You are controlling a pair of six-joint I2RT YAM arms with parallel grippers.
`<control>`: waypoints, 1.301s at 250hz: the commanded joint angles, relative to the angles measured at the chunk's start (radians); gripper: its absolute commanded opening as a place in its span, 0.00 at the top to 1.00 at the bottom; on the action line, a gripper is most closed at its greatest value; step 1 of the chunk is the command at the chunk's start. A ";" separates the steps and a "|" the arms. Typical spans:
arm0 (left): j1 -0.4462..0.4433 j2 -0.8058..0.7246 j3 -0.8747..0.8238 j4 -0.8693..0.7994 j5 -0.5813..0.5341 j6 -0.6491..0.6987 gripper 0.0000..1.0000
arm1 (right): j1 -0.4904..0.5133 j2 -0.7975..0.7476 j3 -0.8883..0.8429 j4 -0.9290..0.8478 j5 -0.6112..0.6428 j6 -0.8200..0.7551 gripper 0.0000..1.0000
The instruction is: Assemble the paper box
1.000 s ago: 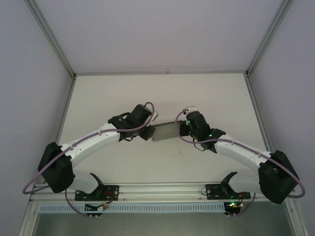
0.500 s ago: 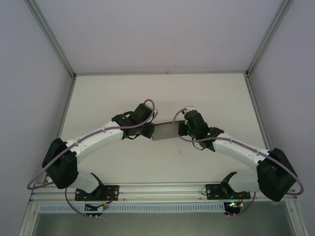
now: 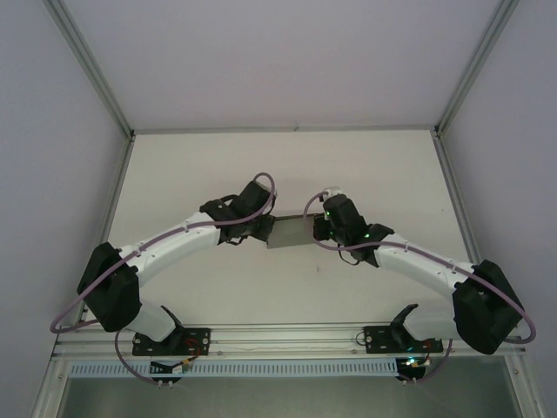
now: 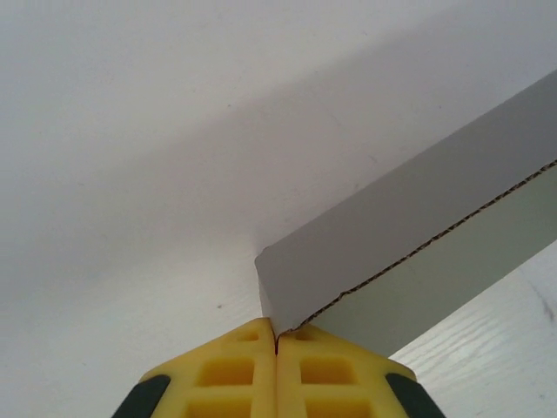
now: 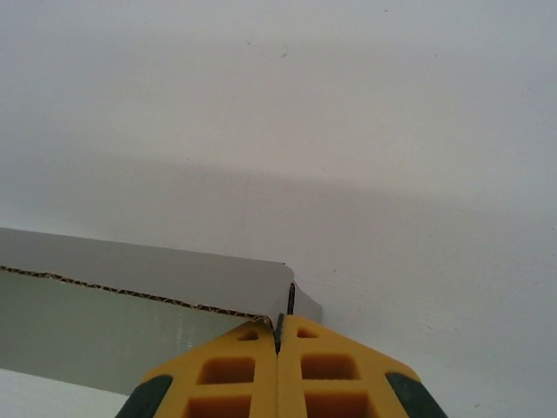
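Note:
The paper box (image 3: 290,232) is a grey cardboard piece held off the white table between the two arms at the table's middle. My left gripper (image 3: 266,228) is shut on its left end. In the left wrist view the yellow fingers (image 4: 226,370) pinch a corner of the box (image 4: 409,235), whose torn corrugated edge runs up to the right. My right gripper (image 3: 318,228) is shut on the right end. From the right wrist, the gripper (image 5: 278,324) clamps a thin edge of the box (image 5: 130,283), which stretches away to the left.
The white table (image 3: 287,165) is bounded by aluminium frame posts at the back left (image 3: 129,132) and back right (image 3: 437,131), with pale walls behind. A metal rail (image 3: 287,335) with the arm mounts runs along the near edge.
My left gripper has closed onto the box's left end and the left arm has shifted slightly right. The right gripper has kept its hold on the right end.

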 commanded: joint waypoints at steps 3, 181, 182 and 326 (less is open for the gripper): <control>0.006 0.014 0.039 -0.038 -0.018 -0.018 1.00 | 0.005 0.034 0.011 -0.126 -0.018 0.016 1.00; 0.088 0.103 0.227 -0.322 0.375 -0.375 1.00 | 0.076 0.025 0.006 -0.151 0.126 0.003 1.00; 0.089 0.103 0.227 -0.321 0.376 -0.376 1.00 | 0.076 0.024 0.006 -0.150 0.125 0.004 1.00; 0.076 0.052 0.014 -0.140 0.257 -0.315 1.00 | 0.083 0.019 -0.041 -0.084 0.114 0.034 1.00</control>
